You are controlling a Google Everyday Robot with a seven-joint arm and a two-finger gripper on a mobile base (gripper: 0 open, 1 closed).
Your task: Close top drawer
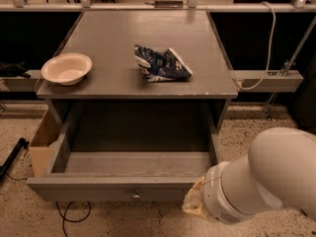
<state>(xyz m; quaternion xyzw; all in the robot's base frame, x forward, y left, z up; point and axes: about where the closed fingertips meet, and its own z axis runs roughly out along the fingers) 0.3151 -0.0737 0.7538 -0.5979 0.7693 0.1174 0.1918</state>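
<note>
Closest to you, the robot's white arm (269, 174) comes in from the lower right corner. The end effector (193, 207) at its tip shows as a pale yellowish piece. It sits low, just in front of the right end of the drawer's front panel. You cannot tell from this view whether it is released or clenched, or whether it actually touches the panel.

The top drawer (89, 192) is pulled far out of the grey desk (113, 38) toward you. Its flat grey front runs across the lower part of the view, with a small round metal knob (136, 196) at its centre. Behind the front you look down onto the drawer's grey floor and side walls, then into the dark opening under the desk top.

A black cable (64, 218) loops on the speckled floor below the drawer's left end. A brown cardboard box (43, 142) stands against the drawer's left side, and a black rod (12, 157) lies on the floor farther left.

On the desk top, a cream bowl (66, 68) stands upright near the front left edge. A crumpled blue-and-white bag (161, 64) lies near the middle, well apart from the bowl.

To the right of the desk, a white cable (266, 38) hangs down to a grey shelf (266, 80).
</note>
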